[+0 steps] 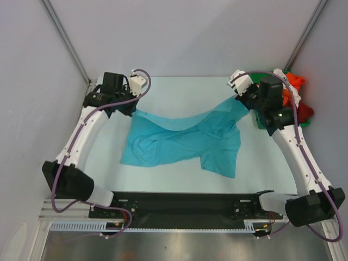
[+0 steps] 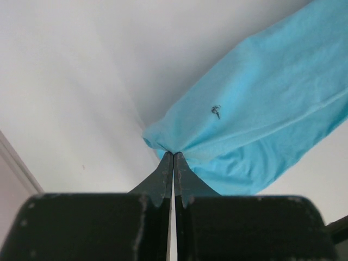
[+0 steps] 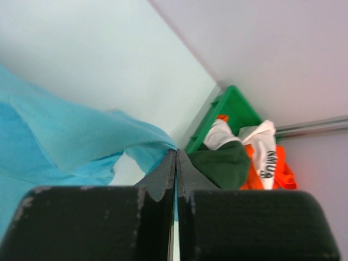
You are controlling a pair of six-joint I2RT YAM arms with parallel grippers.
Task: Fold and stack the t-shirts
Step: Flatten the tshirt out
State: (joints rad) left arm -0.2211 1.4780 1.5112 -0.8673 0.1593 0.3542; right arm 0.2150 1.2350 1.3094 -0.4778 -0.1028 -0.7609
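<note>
A turquoise t-shirt [image 1: 179, 142] hangs stretched between both grippers at the back of the table, its lower part crumpled on the surface. My left gripper [image 1: 132, 110] is shut on one corner of it at the back left; the wrist view shows that cloth [image 2: 255, 114] pinched at the fingertips [image 2: 173, 155]. At the back right, my right gripper [image 1: 244, 103] is shut on the other end [image 3: 70, 141], gathered at its tips [image 3: 176, 151]. Other t-shirts, orange [image 3: 274, 174], dark green [image 3: 223, 163] and white [image 3: 263, 147], lie piled in a bin.
The green plastic bin [image 1: 266, 122] stands at the back right corner beside the right arm, with orange and red cloth [image 1: 298, 95] heaped over it. Grey walls close the back and sides. A black rail [image 1: 185, 204] runs along the near edge.
</note>
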